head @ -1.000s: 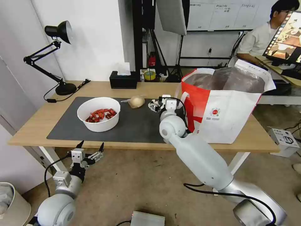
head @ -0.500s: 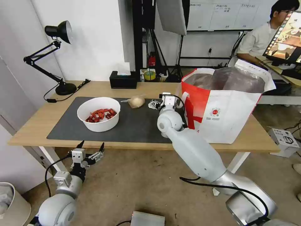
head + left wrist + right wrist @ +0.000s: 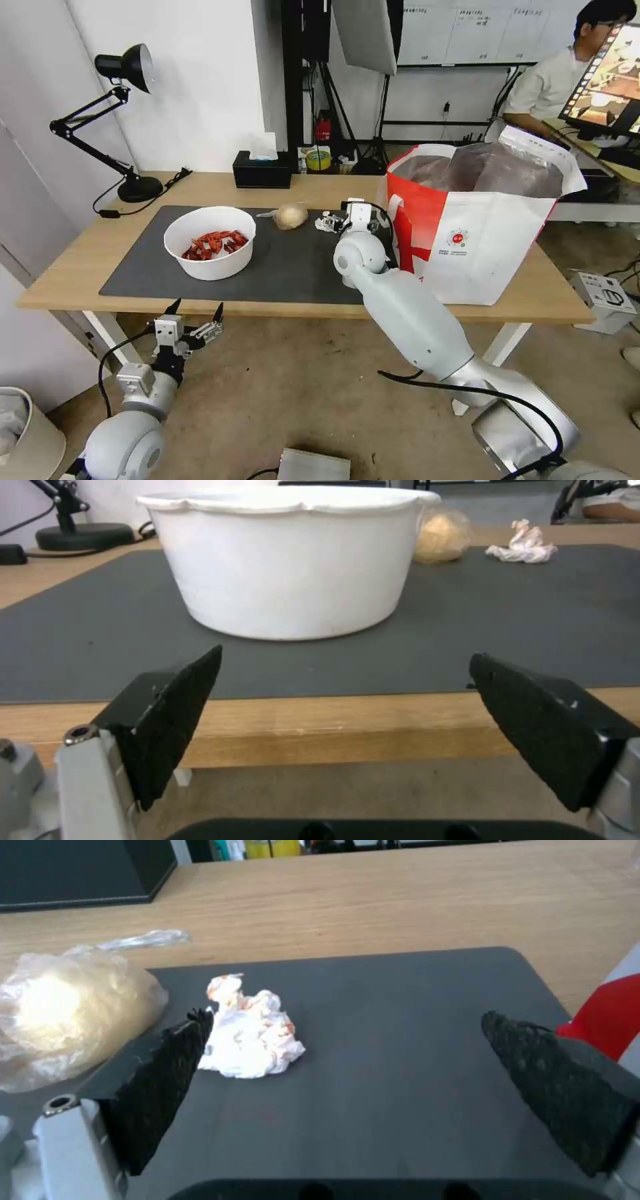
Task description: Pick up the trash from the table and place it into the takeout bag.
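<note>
Right tool (image 3: 347,1090): fingers wide, low over dark grey mat (image 3: 400,1005), approaching small crumpled white tissue wad (image 3: 252,1040) for pickup. Left tool (image 3: 347,730): wide, parked below bench (image 3: 333,725) edge.

My arms are smooth light-grey shells with round joints, black cables, silver-grey wrist blocks with screws, black textured wedge fingers (image 3: 167,1080).
</note>
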